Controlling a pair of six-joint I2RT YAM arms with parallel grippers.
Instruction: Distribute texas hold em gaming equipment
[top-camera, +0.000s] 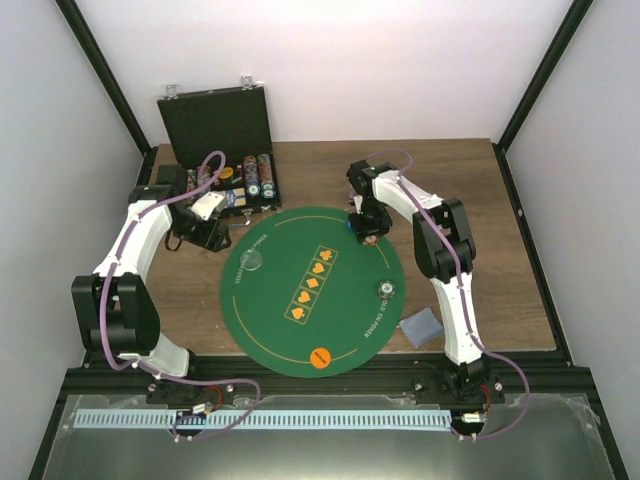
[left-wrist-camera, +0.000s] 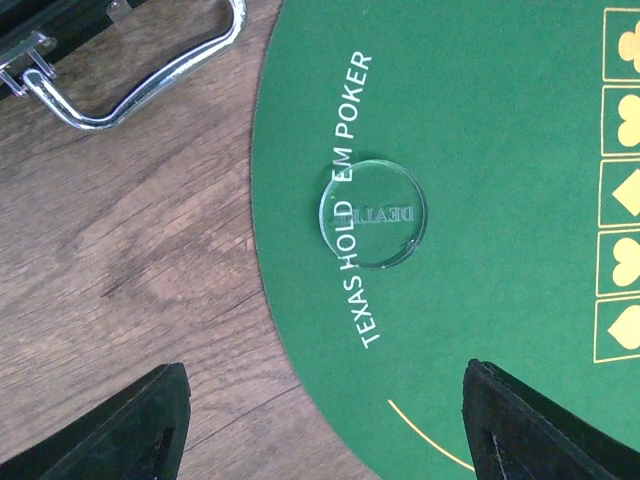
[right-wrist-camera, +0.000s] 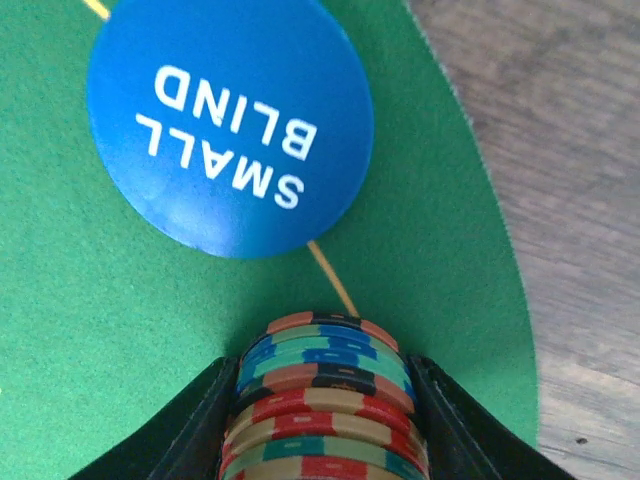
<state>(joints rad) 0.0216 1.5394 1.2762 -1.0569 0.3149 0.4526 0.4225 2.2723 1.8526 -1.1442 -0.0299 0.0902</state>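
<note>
My right gripper (right-wrist-camera: 320, 372) is shut on a stack of poker chips (right-wrist-camera: 325, 395) in red, blue, black and green, just above the green felt mat (right-wrist-camera: 90, 330). A blue disc marked SMALL BLIND (right-wrist-camera: 230, 125) lies flat on the felt right ahead of the stack. My left gripper (left-wrist-camera: 325, 430) is open and holds nothing, straddling the mat's left edge. A clear dealer disc (left-wrist-camera: 373, 213) lies on the felt ahead of it. From above, the clear disc (top-camera: 254, 262), a stack of poker chips and an orange disc (top-camera: 321, 356) sit on the mat (top-camera: 300, 340). A grey-blue cloth lies on the wood to its right.
A black hinged case (top-camera: 215, 115) stands open at the back left with rows of chips (top-camera: 255, 178) inside; its chrome handle (left-wrist-camera: 140, 70) shows near my left gripper. The right gripper (top-camera: 366, 232) hangs over the mat's far right edge, the left gripper (top-camera: 212, 238) beside the case.
</note>
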